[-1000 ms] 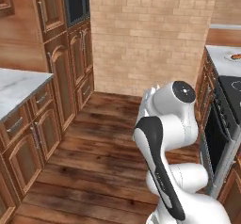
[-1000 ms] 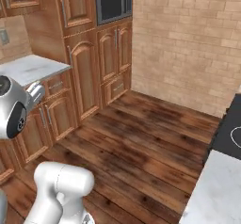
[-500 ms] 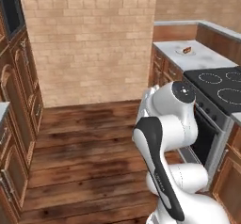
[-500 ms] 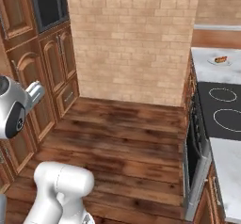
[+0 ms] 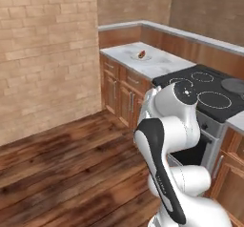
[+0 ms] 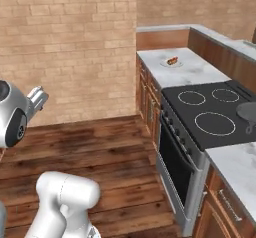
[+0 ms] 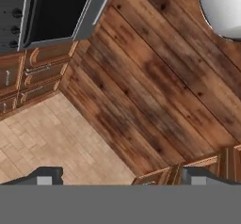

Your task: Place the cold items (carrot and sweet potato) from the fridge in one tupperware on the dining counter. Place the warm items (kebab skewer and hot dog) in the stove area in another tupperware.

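1. Looking from the left base view, a white arm [image 5: 167, 140] folds upward in the foreground over a wooden floor [image 5: 57, 164]. Beyond it runs a marble bench [image 5: 157, 64] beside a black stove [image 5: 205, 90]. On that bench, well apart from the arm, a small pale plate [image 5: 142, 56] carries a reddish-brown food item [image 5: 141, 55]. It is too small to say whether it is the hot dog or the kebab skewer.

2. From the right base view, the same plate [image 6: 171, 62] with the food item [image 6: 172, 60] sits near the middle of the bench [image 6: 195, 72], on the far side of the stove [image 6: 210, 114]. A grey pan [image 6: 248, 112] rests on the stove's right edge. A brick wall [image 6: 65, 47] closes the room behind.

3. In the hand view, the pincer [image 7: 120, 175] points down at the floor [image 7: 155, 77], with the oven front [image 7: 56, 11] at the upper left. Its two dark fingertips [image 7: 44, 175] stand spread wide at the bottom edge, with nothing between them.

4. Judging by its size, the food is probably light and fairly soft, perhaps a little greasy. A hot dog would likely squash or roll under a hard squeeze, so a gentle grip across its middle seems best. If it is a skewer, the stiff stick may give a firmer hold than the meat
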{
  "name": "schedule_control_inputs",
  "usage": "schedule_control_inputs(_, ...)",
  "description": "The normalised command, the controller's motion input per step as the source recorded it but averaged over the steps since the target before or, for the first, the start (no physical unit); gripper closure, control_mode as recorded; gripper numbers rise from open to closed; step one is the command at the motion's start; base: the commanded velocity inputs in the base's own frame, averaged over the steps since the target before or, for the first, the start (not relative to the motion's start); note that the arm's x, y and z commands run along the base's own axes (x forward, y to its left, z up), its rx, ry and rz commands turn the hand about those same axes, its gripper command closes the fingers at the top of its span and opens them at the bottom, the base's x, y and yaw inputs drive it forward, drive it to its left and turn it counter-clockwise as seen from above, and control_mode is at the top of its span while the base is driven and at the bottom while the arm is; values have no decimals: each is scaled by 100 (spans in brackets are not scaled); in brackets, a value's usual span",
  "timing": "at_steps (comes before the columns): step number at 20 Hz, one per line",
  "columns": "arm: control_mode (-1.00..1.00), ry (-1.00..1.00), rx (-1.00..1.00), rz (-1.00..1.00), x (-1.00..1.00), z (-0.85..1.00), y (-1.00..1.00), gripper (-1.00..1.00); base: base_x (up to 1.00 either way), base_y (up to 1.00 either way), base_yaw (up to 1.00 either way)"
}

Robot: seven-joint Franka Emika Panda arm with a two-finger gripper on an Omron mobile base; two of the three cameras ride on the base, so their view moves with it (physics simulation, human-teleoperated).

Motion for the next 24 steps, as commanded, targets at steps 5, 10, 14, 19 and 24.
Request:
schedule_control_inputs(5,100,0,0,0,0,0,0,-100,97,67,-59)
schedule_control_inputs(10,100,0,0,0,0,0,0,-100,100,80,-48)
schedule_control_inputs(14,100,0,0,0,0,0,0,-100,99,80,-51)
schedule_control_inputs(19,100,0,0,0,0,0,0,-100,92,82,-53)
schedule_control_inputs(24,100,0,0,0,0,0,0,-100,79,84,-54)
